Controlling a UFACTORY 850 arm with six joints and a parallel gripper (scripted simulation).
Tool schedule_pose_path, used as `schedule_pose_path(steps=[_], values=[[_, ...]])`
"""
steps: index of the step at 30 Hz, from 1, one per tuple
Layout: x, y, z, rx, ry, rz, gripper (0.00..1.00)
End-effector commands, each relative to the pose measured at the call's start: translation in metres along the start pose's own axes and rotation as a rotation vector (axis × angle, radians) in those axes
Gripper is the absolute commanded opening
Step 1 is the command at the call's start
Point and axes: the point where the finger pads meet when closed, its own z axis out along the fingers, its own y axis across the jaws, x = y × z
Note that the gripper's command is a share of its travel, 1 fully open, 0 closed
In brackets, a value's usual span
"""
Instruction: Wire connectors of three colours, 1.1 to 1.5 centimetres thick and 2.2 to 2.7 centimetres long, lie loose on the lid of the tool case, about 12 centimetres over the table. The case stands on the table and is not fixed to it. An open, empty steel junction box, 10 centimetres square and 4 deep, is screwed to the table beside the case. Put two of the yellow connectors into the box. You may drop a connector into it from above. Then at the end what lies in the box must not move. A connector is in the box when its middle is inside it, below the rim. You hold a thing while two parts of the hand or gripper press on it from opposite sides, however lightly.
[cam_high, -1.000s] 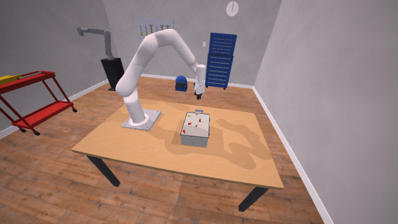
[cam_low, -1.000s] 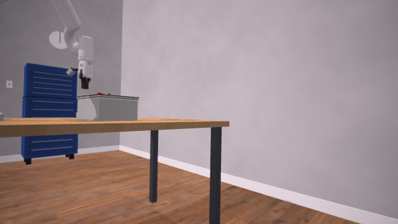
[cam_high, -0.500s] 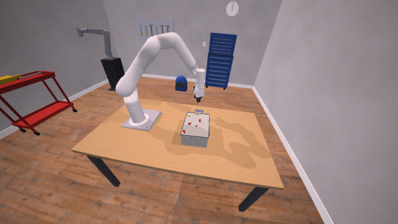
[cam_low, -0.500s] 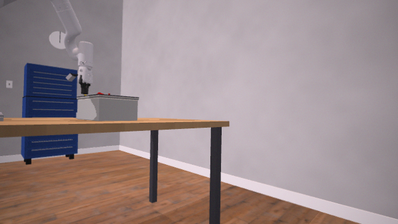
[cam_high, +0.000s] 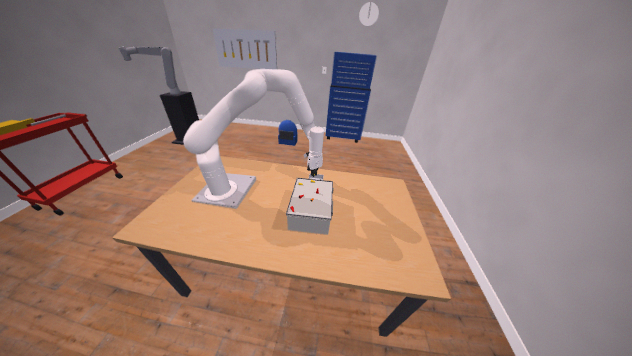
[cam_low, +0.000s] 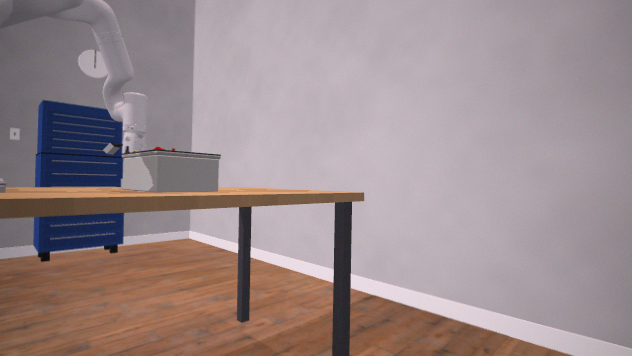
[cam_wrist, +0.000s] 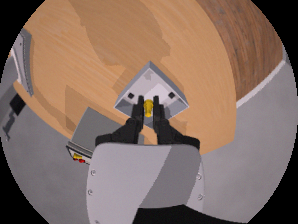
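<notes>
My gripper (cam_high: 314, 174) (cam_wrist: 148, 102) is shut on a yellow connector (cam_wrist: 149, 108). In the wrist view it hangs right over the open steel junction box (cam_wrist: 143, 83), which lies on the table just below the fingertips. In the top view the box is partly hidden behind the grey tool case (cam_high: 309, 223) (cam_low: 172, 174), and the gripper is low at the case's far edge. Another yellow connector lies on the lid among red and orange ones. In the exterior view the gripper (cam_low: 131, 149) is down at lid height behind the case, its fingertips hidden.
The arm's base plate (cam_high: 241, 195) is bolted to the table left of the case. The table's far edge is close behind the box. A red cart (cam_high: 47, 172) and a blue cabinet (cam_high: 350, 95) stand on the floor away from the table.
</notes>
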Motion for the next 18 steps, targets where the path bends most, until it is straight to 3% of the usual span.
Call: schedule_pose_path(steps=[1,17,18], values=[[-0.001,0.004,0.029,-0.003,-0.001,0.000,0.02],[-0.001,0.004,0.040,-0.003,-0.001,0.000,0.02],[-0.001,0.004,0.040,-0.003,-0.001,0.000,0.29]])
